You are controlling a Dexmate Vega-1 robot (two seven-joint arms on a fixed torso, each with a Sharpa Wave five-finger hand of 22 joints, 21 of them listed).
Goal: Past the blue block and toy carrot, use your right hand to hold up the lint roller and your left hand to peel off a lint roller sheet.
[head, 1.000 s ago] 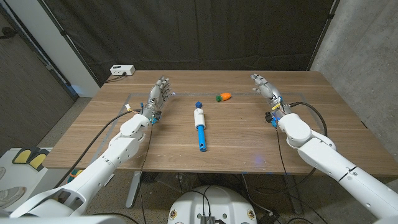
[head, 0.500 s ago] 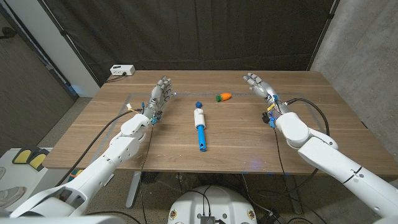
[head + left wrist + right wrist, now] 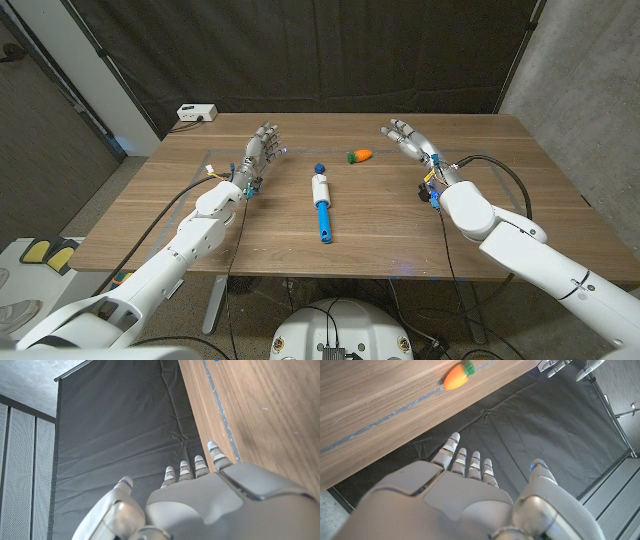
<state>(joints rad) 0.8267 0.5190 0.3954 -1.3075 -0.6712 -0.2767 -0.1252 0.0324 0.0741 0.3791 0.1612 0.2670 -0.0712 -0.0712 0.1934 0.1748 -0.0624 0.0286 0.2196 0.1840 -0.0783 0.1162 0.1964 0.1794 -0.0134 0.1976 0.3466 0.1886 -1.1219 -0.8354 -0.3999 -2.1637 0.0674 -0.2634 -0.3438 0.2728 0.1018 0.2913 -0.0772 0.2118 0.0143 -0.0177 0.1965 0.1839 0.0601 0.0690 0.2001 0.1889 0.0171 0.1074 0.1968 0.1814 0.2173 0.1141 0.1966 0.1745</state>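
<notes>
The lint roller (image 3: 321,204) lies in the middle of the table, white roll toward the far side, blue handle toward me. A small blue block (image 3: 319,168) sits just beyond the roll. The orange toy carrot (image 3: 360,155) (image 3: 456,376) lies further back and to the right. My left hand (image 3: 257,155) (image 3: 200,505) stands open at the far left of the table, fingers stretched out, holding nothing. My right hand (image 3: 409,138) (image 3: 470,495) hovers open at the far right, a little right of the carrot, fingers spread.
A white power box (image 3: 196,113) sits at the table's far left corner. Grey tape lines (image 3: 215,155) mark a rectangle on the wooden table (image 3: 380,225). A black curtain hangs behind the far edge.
My right hand has swung leftward toward the carrot and its fingers have stayed open. The left hand, the roller, block and carrot have stayed put.
</notes>
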